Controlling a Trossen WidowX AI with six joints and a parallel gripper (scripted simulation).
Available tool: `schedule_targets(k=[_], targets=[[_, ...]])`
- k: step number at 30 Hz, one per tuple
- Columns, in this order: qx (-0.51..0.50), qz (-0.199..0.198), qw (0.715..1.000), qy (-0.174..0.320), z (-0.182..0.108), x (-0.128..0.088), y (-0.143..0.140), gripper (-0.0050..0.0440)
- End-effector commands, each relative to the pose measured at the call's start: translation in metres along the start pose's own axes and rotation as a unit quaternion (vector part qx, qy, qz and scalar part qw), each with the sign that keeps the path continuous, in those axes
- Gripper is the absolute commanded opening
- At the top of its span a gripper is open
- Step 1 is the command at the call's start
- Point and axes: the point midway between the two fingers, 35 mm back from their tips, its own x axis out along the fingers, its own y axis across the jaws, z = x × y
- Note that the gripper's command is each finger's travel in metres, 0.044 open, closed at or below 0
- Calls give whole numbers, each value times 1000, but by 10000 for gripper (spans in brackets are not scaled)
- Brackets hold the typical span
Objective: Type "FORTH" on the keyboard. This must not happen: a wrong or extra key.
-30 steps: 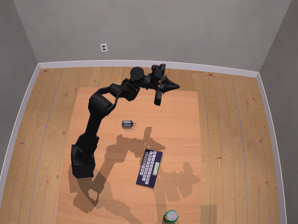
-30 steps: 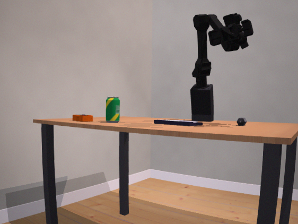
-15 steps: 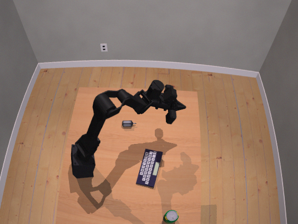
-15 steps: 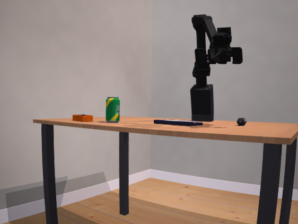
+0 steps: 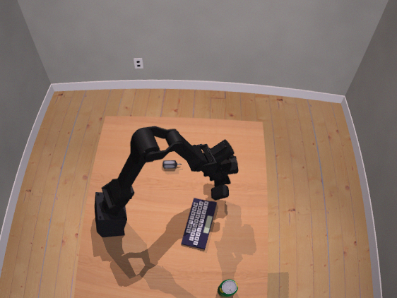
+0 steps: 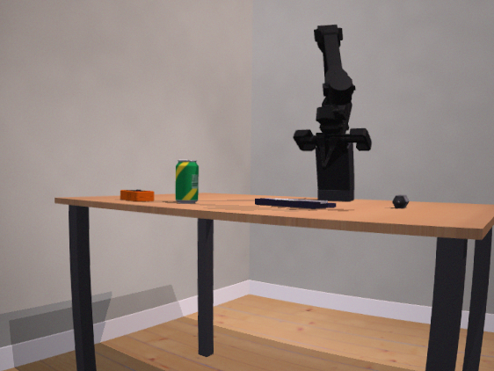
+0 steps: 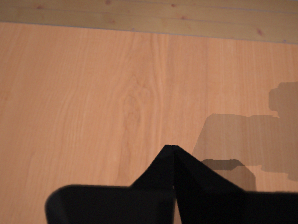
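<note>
One camera looks steeply down from overhead; another stands low beside the table, facing the corner. Both share the tabletop. The wrist view hangs close above it.

One table carried everything, and all four of its dark legs showed in the exterior view. On it stood one black arm with one gripper (fingers pressed together, nothing between them). There was one dark blue keyboard, one green and yellow can, one flat orange box and one small dark many-sided object. The far wall held one white outlet.
</note>
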Motion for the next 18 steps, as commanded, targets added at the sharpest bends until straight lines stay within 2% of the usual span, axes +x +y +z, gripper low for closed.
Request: schedule_targets(k=[1,3,5,9,18], targets=[[33,-2,995,96,-33,9,-25,-50],[33,-2,995,96,-33,9,-25,-50],[67,-13,982,176,-64,6,-44,-50],[114,-28,956,267,-99,-5,-63,-50],[118,-27,955,270,-98,-9,-64,-50]])
